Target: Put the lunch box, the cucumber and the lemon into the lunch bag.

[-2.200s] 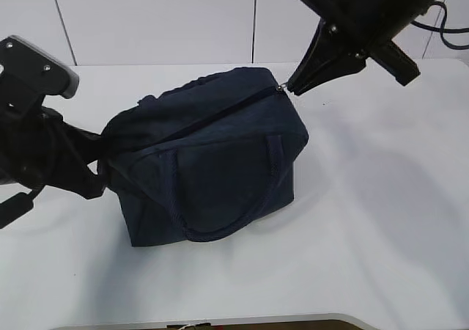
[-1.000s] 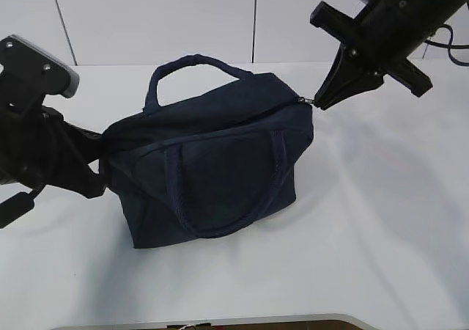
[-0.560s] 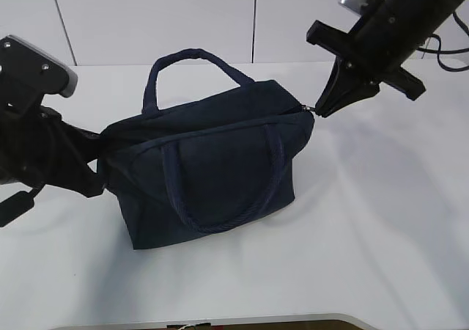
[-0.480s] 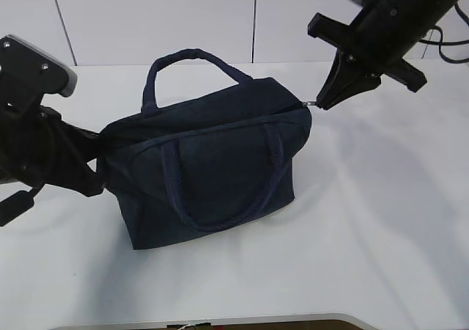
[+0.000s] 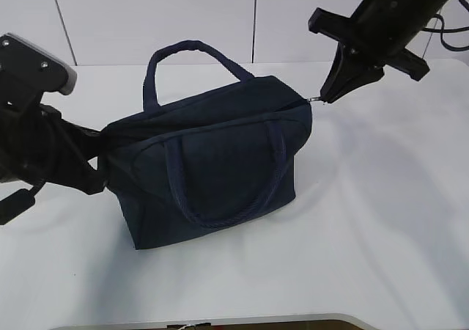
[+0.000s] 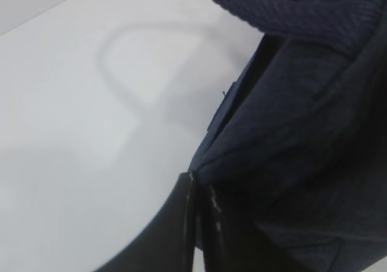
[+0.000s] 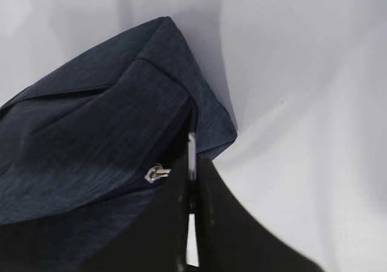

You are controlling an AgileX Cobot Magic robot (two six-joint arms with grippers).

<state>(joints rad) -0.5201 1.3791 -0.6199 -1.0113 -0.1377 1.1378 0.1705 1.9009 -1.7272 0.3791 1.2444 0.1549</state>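
The dark navy lunch bag (image 5: 212, 161) stands on the white table (image 5: 381, 220) with its top unzipped. Its far handle (image 5: 192, 51) stands up and its near handle (image 5: 220, 216) hangs down the front. My left gripper (image 5: 102, 150) is shut on the fabric at the bag's left end (image 6: 302, 115), its tips (image 6: 199, 184) pinched together. My right gripper (image 5: 322, 99) is shut on the thin metal zipper pull at the bag's right end, and the slider (image 7: 156, 174) shows just left of the tips (image 7: 191, 142). The lunch box, cucumber and lemon are out of view.
A pale panelled wall (image 5: 146, 15) rises behind the table. The table's front edge (image 5: 220, 321) runs along the bottom of the exterior view. The right arm's cable (image 5: 451, 40) hangs at the top right.
My right gripper has moved down and sideways while holding the zipper pull, drawing the bag's right top corner taut. The far handle stands slightly taller. The left arm has not moved.
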